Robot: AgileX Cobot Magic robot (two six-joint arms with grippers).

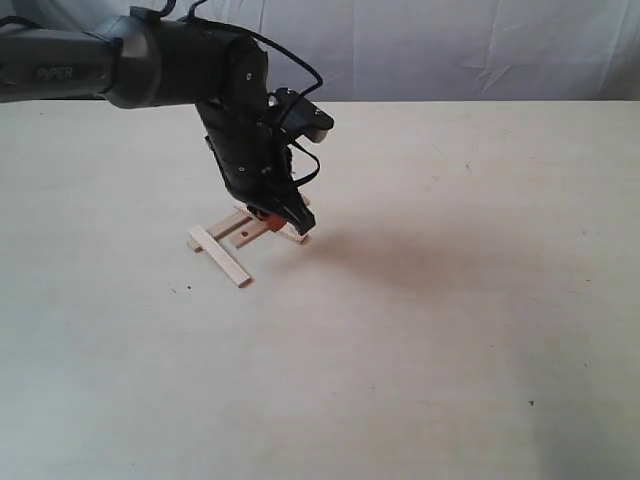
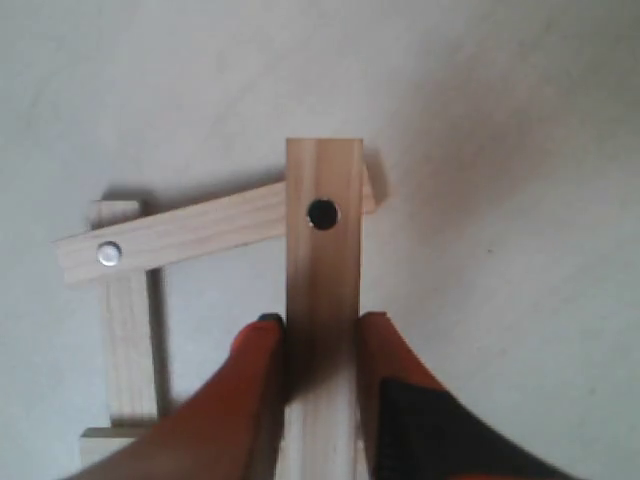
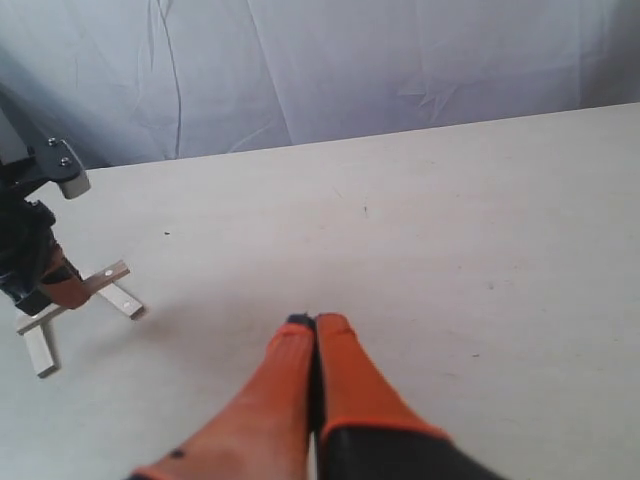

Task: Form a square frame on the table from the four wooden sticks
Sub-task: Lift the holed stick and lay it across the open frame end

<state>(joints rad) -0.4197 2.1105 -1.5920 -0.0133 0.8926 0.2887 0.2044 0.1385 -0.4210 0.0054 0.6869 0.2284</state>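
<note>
Three of the four wooden sticks (image 1: 245,238) lie as a rough, unclosed frame (image 2: 200,320) left of centre on the table (image 1: 450,320), with one held above them, well clear of every edge. The far edge meets a wrinkled white cloth (image 1: 470,45) at the back. Lots of open surface to the right & front of the frame, w/ only a few tiny dark specks (image 1: 531,403) on it. The left arm (image 1: 90,65) comes in from upper left and drops over the frame, hiding its middle in the exterior view. The near slat (image 1: 222,258) shows in full, its left end crossing another slat, its right end free. The left gripper (image 2: 320,325) has its jaws clamped on a holed slat (image 2: 322,250), w/ orange fingers (image 2: 255,365) pressed on both long sides just behind the dark hole (image 2: 322,213). That slat's tip lies over one end of a second holed slat (image 2: 200,228), which runs skewed, not at a right angle to it. Its other end, w/ a pale dot, crosses over a third slat (image 2: 125,340). The fourth slat (image 2: 100,440) shows only as a bit at the picture's edge. The right gripper (image 3: 315,325) hangs over bare table, well apart from the frame, jaws together w/ nothing between. Nothing stands between it & the frame.
</note>
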